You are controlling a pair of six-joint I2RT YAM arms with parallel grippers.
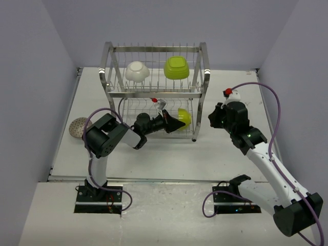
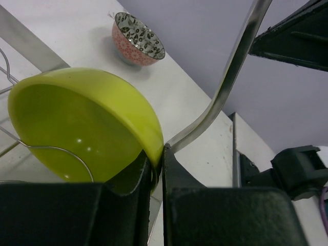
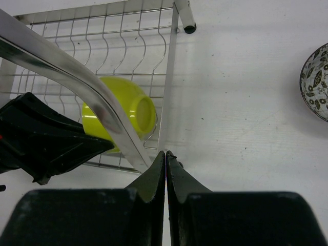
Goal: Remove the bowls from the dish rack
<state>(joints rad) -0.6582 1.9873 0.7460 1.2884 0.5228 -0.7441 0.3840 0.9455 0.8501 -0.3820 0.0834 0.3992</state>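
The chrome dish rack [image 1: 156, 94] stands at the back centre. Its upper tier holds a white bowl [image 1: 137, 72] and a squarish lime green bowl [image 1: 176, 67]. A round lime green bowl [image 1: 184, 118] lies tilted on the lower tier. My left gripper [image 1: 178, 122] reaches into the lower tier and is shut on this bowl's rim [image 2: 154, 141]. My right gripper [image 1: 211, 119] is shut and empty, just right of the rack; its fingertips [image 3: 166, 154] sit beside a rack post [image 3: 77, 82]. The round green bowl [image 3: 120, 113] shows behind that post.
One speckled bowl [image 1: 78, 127] sits on the table left of the rack. Another patterned bowl [image 2: 137, 40] sits on the table right of the rack, at the right wrist view's edge [image 3: 315, 87]; my right arm mostly hides it in the top view. Walls enclose the table.
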